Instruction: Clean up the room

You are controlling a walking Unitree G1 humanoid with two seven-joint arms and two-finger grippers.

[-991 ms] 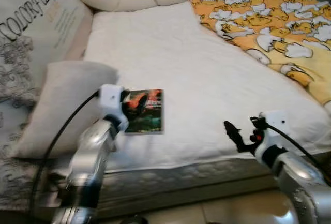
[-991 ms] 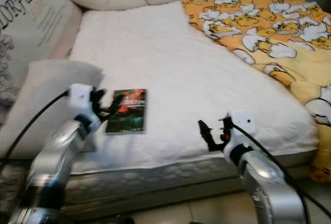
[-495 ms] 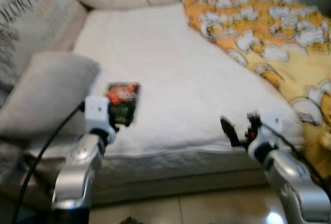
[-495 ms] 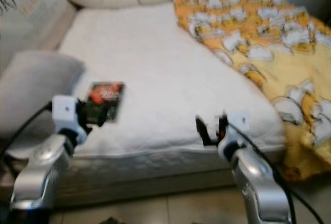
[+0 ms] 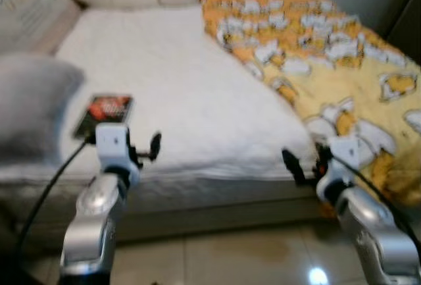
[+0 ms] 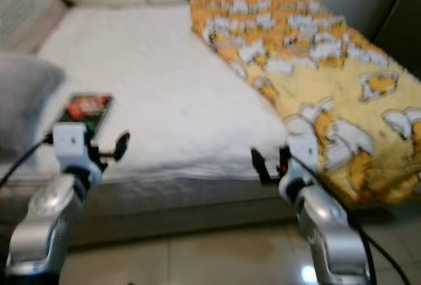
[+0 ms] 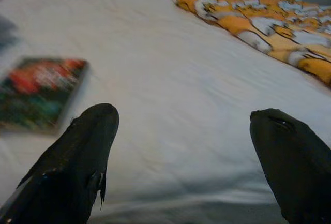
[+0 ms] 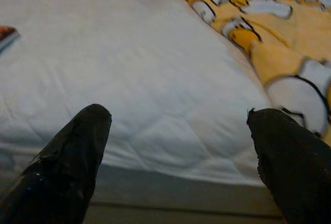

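Book [image 5: 103, 115] lies flat on the white bed [image 5: 197, 101], near the left front edge, just beside a grey pillow [image 5: 29, 107]. Left hand [image 7: 181, 146] hangs low at the bed's front edge, fingers [image 7: 77, 151] spread wide, nothing between them. In the left wrist view the book sits ahead of the hand and off past one finger, not lined up between the two; apart, not touching. Book's long axis runs roughly from the front edge toward the head of the bed, slightly slanted. Right hand [image 8: 176, 146] is also spread and empty, at the front edge further right, near where the yellow patterned blanket [image 5: 342, 81] drapes down; the book is well apart from it, just a corner showing at the far side of the right wrist view. So the left hand is clearly the nearer one. Judgement: the book is the likely thing to tidy, but the next move takes the left hand back, away from the bed and the book, which stays lying there. Flat thin book on soft bedding may be hard to get under. Head views are blurred.
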